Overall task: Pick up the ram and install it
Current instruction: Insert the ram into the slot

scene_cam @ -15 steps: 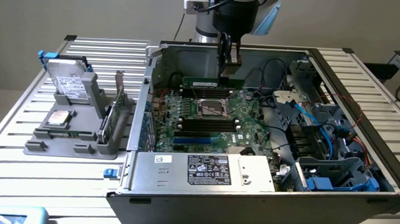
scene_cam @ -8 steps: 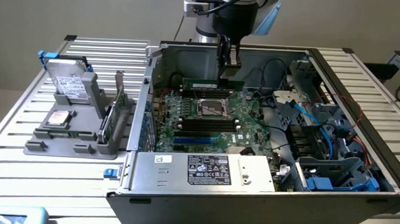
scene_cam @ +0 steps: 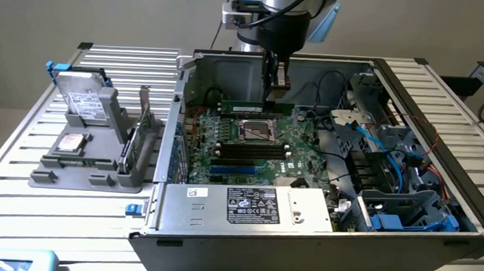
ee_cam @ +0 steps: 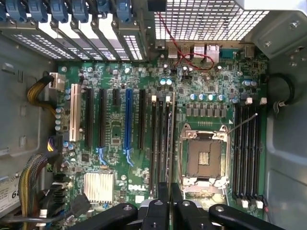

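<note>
One arm and one open PC case [scene_cam: 437,201] lying on its side across the slatted worktop [scene_cam: 22,223], toward the edge on the exterior view's right. The pincer [scene_cam: 279,98] reaches straight down into the case and it's clamped on the ram [scene_cam: 245,106]. It grips the stick by its upper edge, so most of what you can see pokes out toward the exterior view's left. From the wrist camera the ram [ee_cam: 171,143] shows edge-on as a thin line coming out of the pincer [ee_cam: 170,188], between the two black fingers [ee_cam: 163,211]. It's lined up along the black memory slots [ee_cam: 160,143], just beside the CPU socket [ee_cam: 204,155]. Honestly can't tell if it's already touching a slot or sitting just above one. A second bank of slots [ee_cam: 247,153] sits on the socket's other side. The power supply [scene_cam: 255,204] with its label fills the case's near side, and blue cables [scene_cam: 398,162] run along the end on the exterior view's right. Over by the worktop's edge on the exterior view's left there's a grey holder [scene_cam: 49,175]. It carries a silver hard drive [scene_cam: 82,99] propped up, a small square CPU chip lying flat, and a green expansion card [scene_cam: 134,136] standing on edge on the side nearest the case.
</note>
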Tool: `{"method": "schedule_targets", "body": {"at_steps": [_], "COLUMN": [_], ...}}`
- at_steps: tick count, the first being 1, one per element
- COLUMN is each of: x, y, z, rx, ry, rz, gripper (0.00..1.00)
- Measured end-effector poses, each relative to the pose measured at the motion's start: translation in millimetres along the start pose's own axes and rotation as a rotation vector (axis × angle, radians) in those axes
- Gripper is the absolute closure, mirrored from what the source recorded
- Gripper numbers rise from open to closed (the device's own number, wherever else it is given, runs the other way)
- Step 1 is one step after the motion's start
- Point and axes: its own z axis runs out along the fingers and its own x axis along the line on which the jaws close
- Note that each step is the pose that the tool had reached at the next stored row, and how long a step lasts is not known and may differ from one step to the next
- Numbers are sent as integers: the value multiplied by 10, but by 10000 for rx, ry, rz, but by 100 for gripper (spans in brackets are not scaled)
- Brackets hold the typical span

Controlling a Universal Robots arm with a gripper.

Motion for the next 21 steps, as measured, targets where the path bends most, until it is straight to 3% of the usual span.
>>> {"method": "schedule_targets", "body": {"at_steps": [9,12,16,21], "x": [35,33,32,28], "y": [-1,-1,-2,-2], "z": [124,154,189,269], "rx": [27,35,43,44], "ry": [24,106,263,318], "rz": [11,13,14,14], "gripper": [86,86,86,86]}}
